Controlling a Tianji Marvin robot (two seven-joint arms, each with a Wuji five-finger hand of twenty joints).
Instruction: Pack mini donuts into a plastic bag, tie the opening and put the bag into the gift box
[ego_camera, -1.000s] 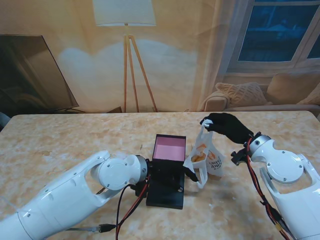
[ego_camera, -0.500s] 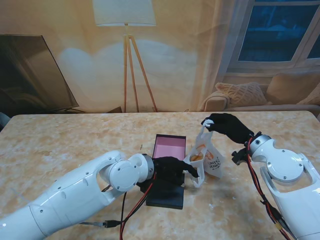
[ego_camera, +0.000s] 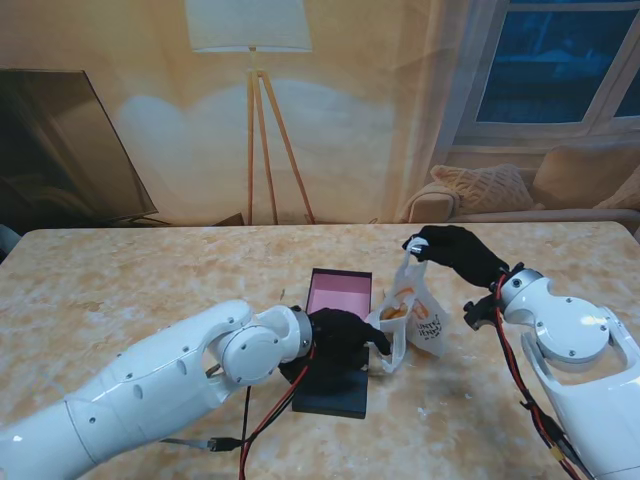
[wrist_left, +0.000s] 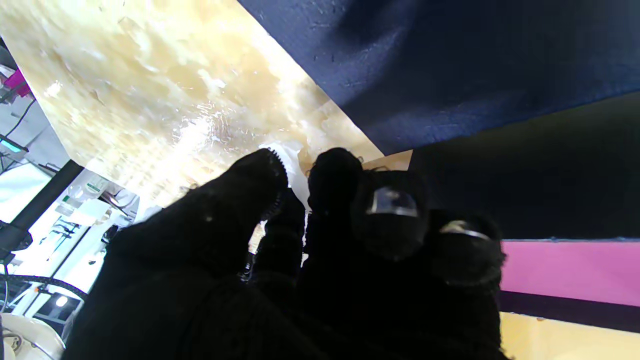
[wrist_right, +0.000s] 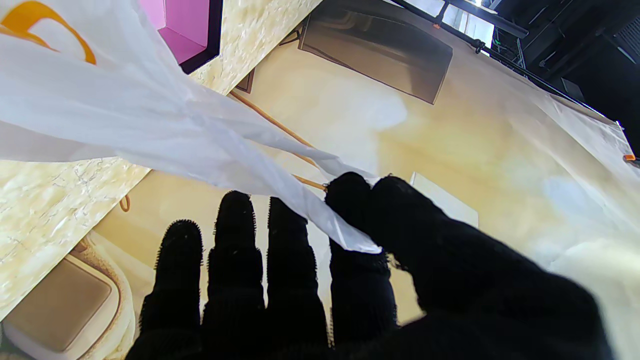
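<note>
You're pinching the bag (ego_camera: 415, 315) handle in your right hand (ego_camera: 455, 253), left hand (ego_camera: 345, 335) gripping its other loop at frame centre, readying the tie.

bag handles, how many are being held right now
2. One handle is pinched in the right hand, farther from me. The other handle is at the left hand, by the gift box; that grip is partly hidden.

A marbled beige table (ego_camera: 150, 280) carries an open gift box (ego_camera: 338, 294) at centre, its dark lid (ego_camera: 330, 390) lying at six o'clock.
</note>
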